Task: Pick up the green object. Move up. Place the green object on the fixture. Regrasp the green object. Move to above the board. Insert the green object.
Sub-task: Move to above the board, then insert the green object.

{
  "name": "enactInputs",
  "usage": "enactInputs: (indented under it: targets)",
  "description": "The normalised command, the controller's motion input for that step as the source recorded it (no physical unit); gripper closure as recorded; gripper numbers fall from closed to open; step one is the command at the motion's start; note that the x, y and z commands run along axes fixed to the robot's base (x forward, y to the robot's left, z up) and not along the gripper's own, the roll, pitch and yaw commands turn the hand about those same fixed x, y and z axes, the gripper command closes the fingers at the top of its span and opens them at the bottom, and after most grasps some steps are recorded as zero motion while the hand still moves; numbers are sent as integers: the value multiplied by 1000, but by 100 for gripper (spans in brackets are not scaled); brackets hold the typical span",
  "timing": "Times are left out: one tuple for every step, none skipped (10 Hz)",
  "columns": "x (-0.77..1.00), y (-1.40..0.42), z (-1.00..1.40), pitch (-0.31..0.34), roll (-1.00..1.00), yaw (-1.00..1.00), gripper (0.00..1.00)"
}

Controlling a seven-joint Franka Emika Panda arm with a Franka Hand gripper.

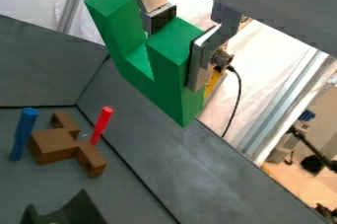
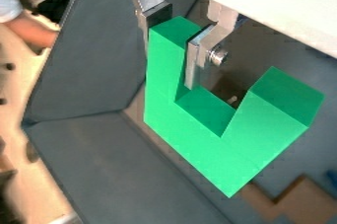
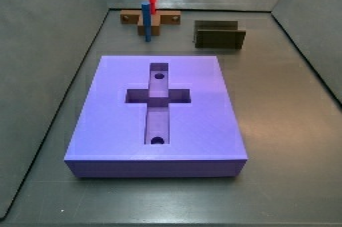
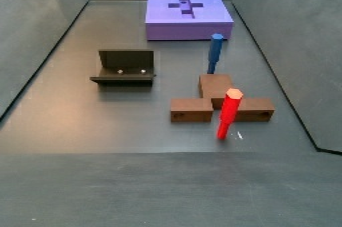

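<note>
My gripper (image 1: 182,40) is shut on one prong of the bright green U-shaped object (image 1: 142,65) and holds it high above the floor. Both wrist views show the silver fingers pressed on either side of the prong (image 2: 178,42), with the rest of the green object (image 2: 218,134) hanging below. Neither the gripper nor the green object shows in the side views. The dark olive fixture (image 3: 219,35) stands empty on the floor (image 4: 124,68). The purple board (image 3: 201,101) with its cross-shaped recess and two round holes lies flat (image 4: 221,13), and nothing is in it.
A brown block between a red post (image 4: 230,114) and a blue post (image 4: 215,51) sits beside the fixture; it also shows in a wrist view (image 1: 63,145) and in a side view (image 3: 147,16). Dark walls enclose the floor.
</note>
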Motion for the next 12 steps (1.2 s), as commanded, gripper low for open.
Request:
enactInputs:
  targets:
    - [-1220,-1400,185,6,-1000,-61,100]
    - [-1314,-1400,188,-25,-1000,-53,100]
    - [-1350,-1400,161,-41,-1000,-44,100]
    - [-1346,-1400,171,-34,-1000,-45,100]
    - [-827,-805,98,-52,-1000,-43,100]
    - [-498,-421,41,-62,-1000,-28,100]
    - [-159,-56,18,-49,-1000,-44,100]
    - [-87,19,5,-51,-936,-39,100]
    - [-34,44,-1,-39,-556,-28,100]
    - [-35,35,-4,-51,-277,-13,100]
    - [0,0,-14,0,0,-3,100]
    - [109,-174,-180,-29,-390,0,100]
